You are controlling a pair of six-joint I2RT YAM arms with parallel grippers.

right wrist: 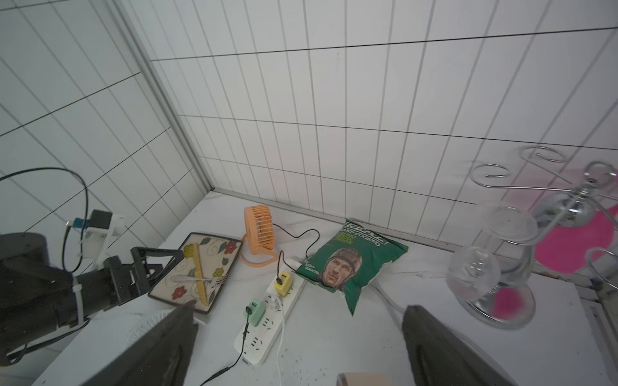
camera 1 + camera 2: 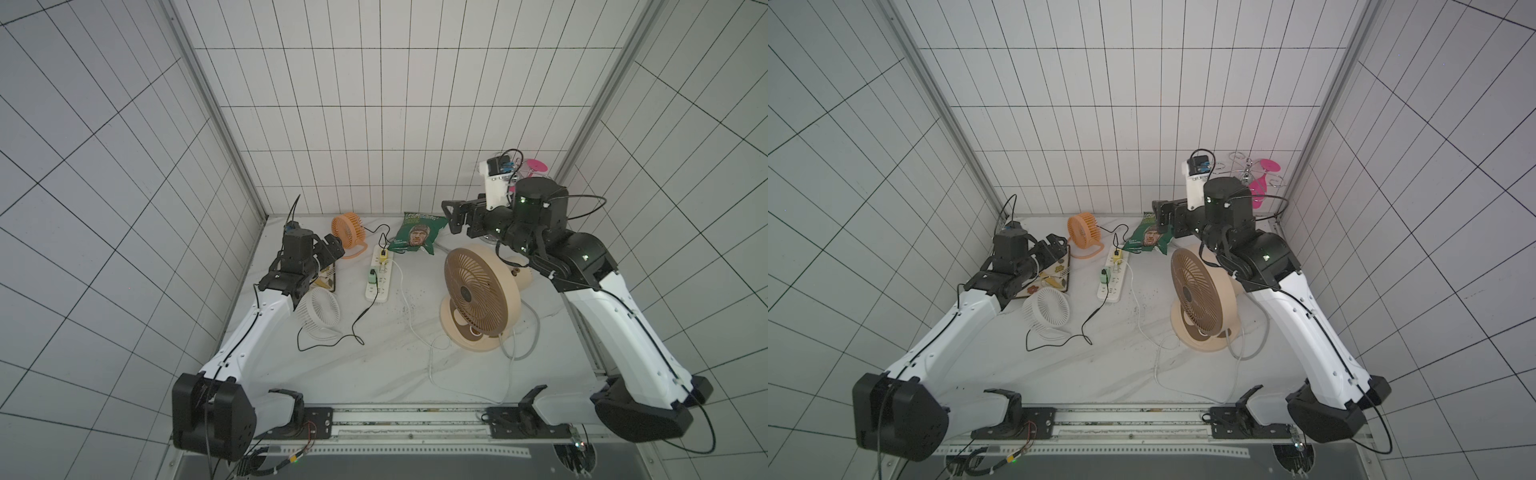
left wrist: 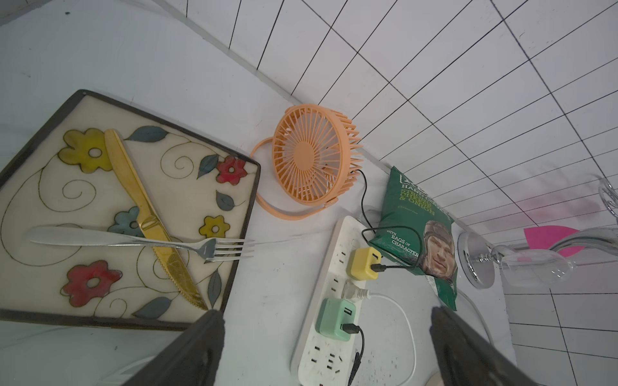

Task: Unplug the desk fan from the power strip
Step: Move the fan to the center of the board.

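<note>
The white power strip (image 2: pixel 379 286) (image 2: pixel 1112 286) lies at the middle back of the table. In the left wrist view the power strip (image 3: pixel 317 361) carries a yellow adapter (image 3: pixel 363 264), a white plug (image 3: pixel 354 292) and a green adapter (image 3: pixel 336 319). The white plug's cord (image 2: pixel 409 316) runs toward the big beige desk fan (image 2: pixel 478 291) (image 2: pixel 1200 291). My left gripper (image 2: pixel 330 247) (image 3: pixel 326 312) hangs open left of the strip, holding nothing. My right gripper (image 2: pixel 451 216) (image 1: pixel 299 309) is open and raised behind the beige fan.
A flowered plate (image 3: pixel 50 207) with a gold knife and a fork sits under my left arm. An orange fan (image 2: pixel 349 232), a white fan (image 2: pixel 318 311), a green crisp bag (image 2: pixel 417 239) and a glass rack (image 1: pixel 501 267) with a pink piece surround the strip.
</note>
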